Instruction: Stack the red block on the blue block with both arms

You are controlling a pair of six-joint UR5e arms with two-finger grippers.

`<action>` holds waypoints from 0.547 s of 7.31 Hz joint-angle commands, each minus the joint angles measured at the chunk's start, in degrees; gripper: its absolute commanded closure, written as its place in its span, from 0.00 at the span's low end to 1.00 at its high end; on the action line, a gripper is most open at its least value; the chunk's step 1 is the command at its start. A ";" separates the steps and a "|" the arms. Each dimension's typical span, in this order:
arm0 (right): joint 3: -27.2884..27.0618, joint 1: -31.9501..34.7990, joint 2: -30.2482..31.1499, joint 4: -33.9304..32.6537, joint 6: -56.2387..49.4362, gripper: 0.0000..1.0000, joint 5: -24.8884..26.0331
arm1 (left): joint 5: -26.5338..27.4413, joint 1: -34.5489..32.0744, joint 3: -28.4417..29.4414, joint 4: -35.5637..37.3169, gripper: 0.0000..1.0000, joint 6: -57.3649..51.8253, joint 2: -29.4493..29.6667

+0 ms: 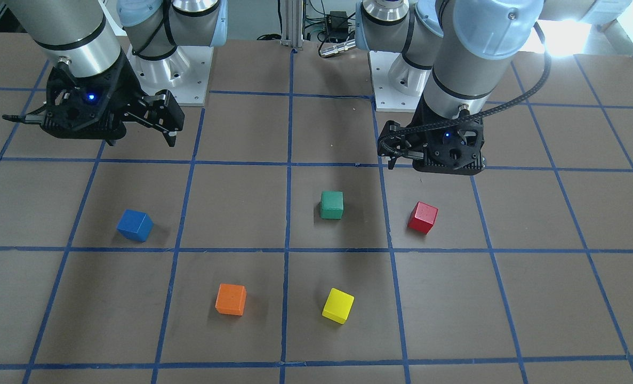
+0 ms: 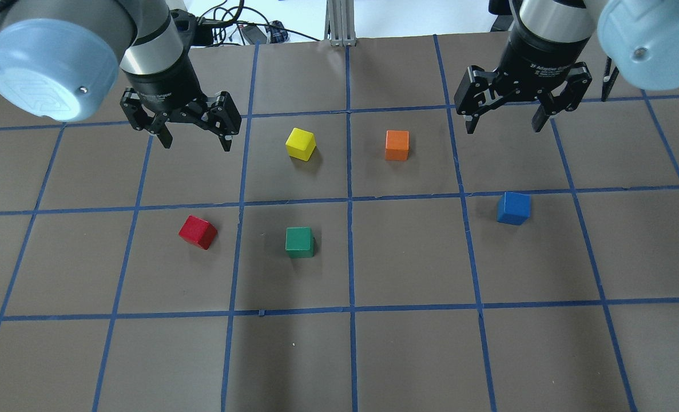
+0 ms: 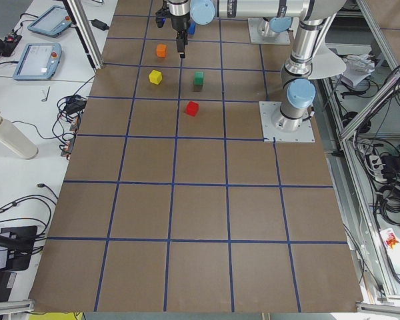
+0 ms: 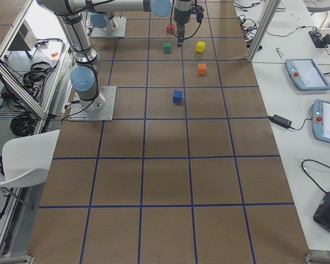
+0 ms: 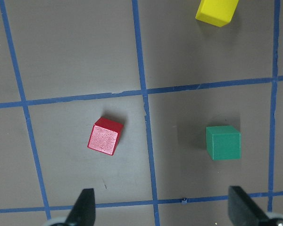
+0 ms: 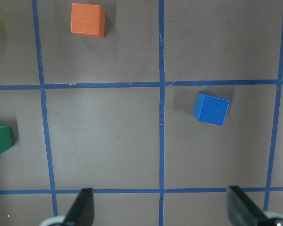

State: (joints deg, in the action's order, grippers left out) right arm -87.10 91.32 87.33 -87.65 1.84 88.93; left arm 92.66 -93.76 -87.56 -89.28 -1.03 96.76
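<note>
Altogether: one red block (image 2: 198, 232), one blue block (image 2: 513, 208), three other cubes (image 2: 300, 241); left pincer (image 2: 197, 144), right pincer (image 2: 504, 128) both spread wide, empty.

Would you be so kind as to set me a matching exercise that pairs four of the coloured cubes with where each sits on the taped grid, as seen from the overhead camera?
Things:
1. red block
2. blue block
3. yellow block
4. orange block

Places:
A. straight beyond the green block, one row farther from the robot
B. in the green block's row, two squares to its right
C. in the green block's row, the next square to its left
D. in the square just right of the yellow block's

Pairs: 1-C; 2-B; 3-A; 4-D
</note>
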 commanded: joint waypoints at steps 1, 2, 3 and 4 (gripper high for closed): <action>0.00 0.00 0.04 -0.07 -0.08 0.00 0.02 | -0.02 0.07 -0.33 0.08 0.00 -0.11 -0.34; 0.00 0.00 0.04 -0.07 -0.08 0.00 0.02 | 0.06 -0.10 -0.42 0.08 0.00 -0.20 -0.43; 0.00 0.00 0.04 -0.07 -0.08 0.00 0.02 | -0.20 -0.11 -0.59 0.08 0.00 -0.11 -0.09; 0.00 0.00 0.12 -0.07 -0.08 0.00 0.02 | -0.11 -0.11 -0.51 0.25 0.00 0.32 0.18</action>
State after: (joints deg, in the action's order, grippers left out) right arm -87.10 91.32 87.40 -87.71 1.76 88.95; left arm 92.56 -93.84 -88.05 -89.16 -1.05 96.66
